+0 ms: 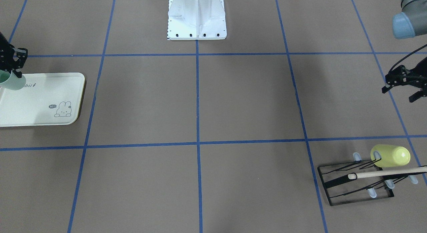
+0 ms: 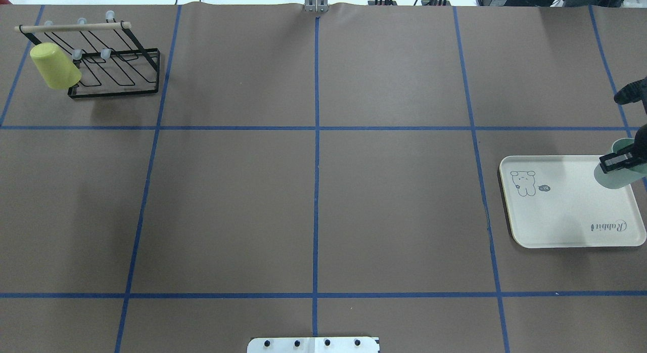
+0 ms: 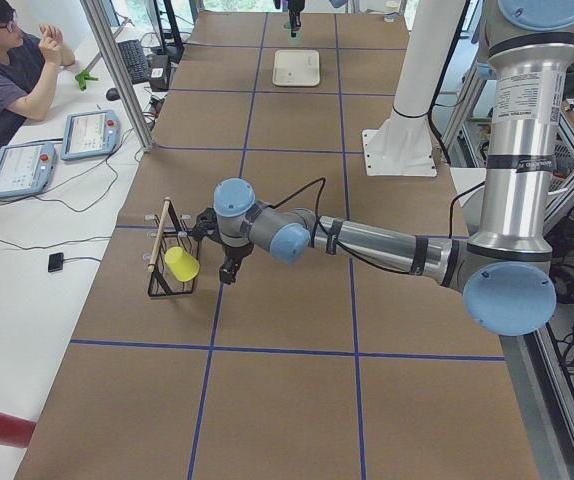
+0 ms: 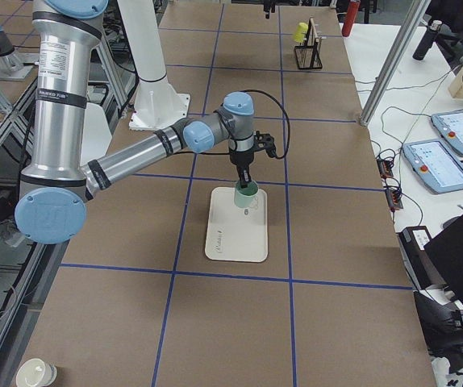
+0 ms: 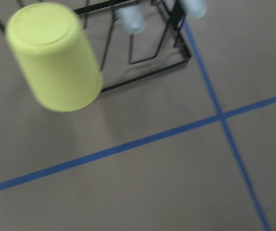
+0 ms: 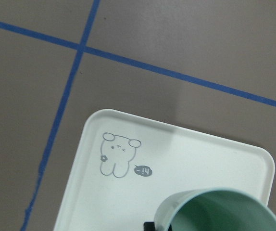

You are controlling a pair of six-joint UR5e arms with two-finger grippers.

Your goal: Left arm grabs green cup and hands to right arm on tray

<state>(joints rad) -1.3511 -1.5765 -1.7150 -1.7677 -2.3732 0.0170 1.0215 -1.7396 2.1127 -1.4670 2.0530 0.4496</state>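
Observation:
The green cup (image 1: 11, 81) is held in my right gripper (image 1: 15, 72), which is shut on its rim. The cup hangs slightly tilted, mouth up, over the tray (image 1: 43, 99), at the tray's edge farthest from the table's middle. Its base does not touch the tray. In the overhead view the cup (image 2: 614, 176) overlaps the tray's (image 2: 566, 211) right far corner. The right wrist view shows the cup's mouth (image 6: 219, 211) above the tray (image 6: 176, 163). My left gripper (image 1: 399, 94) is open and empty, far away by the rack.
A yellow-green cup (image 2: 54, 65) hangs on a black wire rack (image 2: 116, 64) with a wooden bar, at the table's far left corner in the overhead view. It fills the upper left of the left wrist view (image 5: 54, 57). The white robot base (image 1: 196, 16) stands at the middle of one table edge.

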